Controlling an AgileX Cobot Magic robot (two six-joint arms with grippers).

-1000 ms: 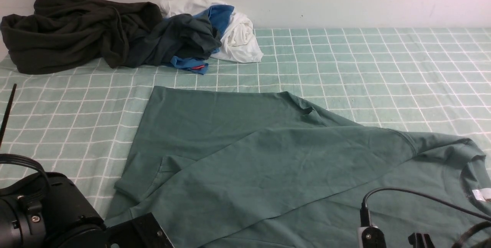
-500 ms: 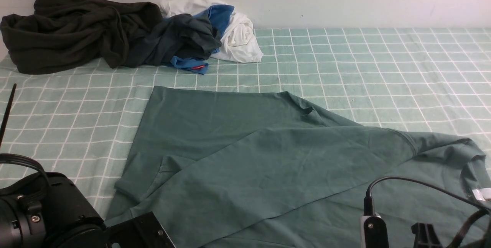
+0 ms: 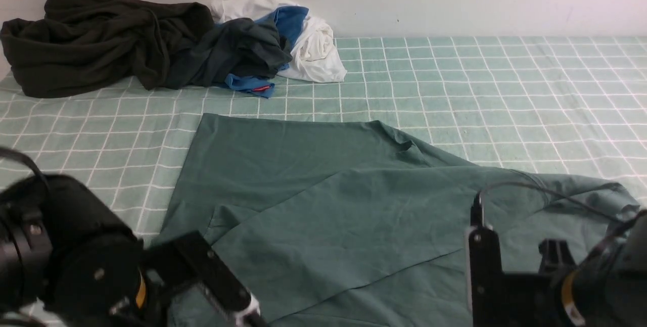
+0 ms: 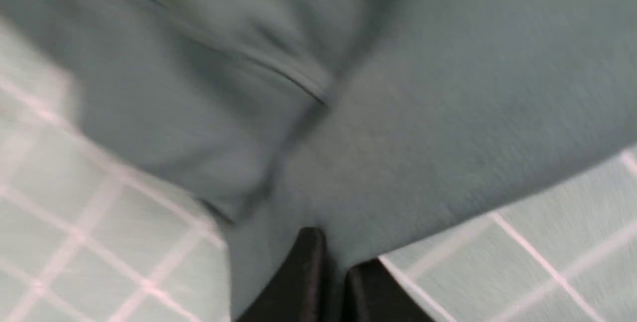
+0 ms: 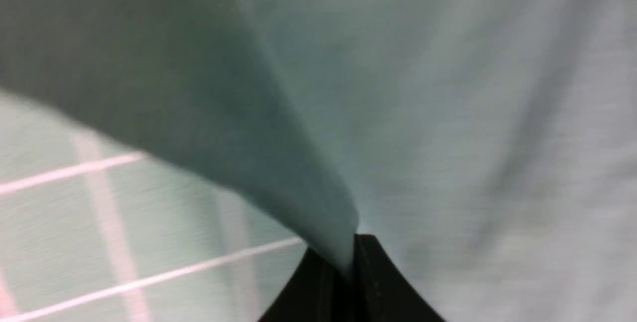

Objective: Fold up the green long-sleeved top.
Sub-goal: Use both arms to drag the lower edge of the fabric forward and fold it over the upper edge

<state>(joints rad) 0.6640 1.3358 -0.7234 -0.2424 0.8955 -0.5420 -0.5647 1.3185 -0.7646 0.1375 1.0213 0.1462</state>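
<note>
Left claw (image 4: 332, 267) and right claw (image 5: 348, 262), each tight on the green long-sleeved top (image 3: 354, 216) edge.

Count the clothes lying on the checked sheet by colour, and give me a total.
green long-sleeved top: 1
olive-black garment: 1
dark grey garment: 1
blue garment: 1
white garment: 1
Total: 5, as far as the heap shows

Plain teal-green top (image 3: 313, 216); mint tablecloth (image 3: 505, 89), white grid; olive-black garment (image 3: 91, 39).
</note>
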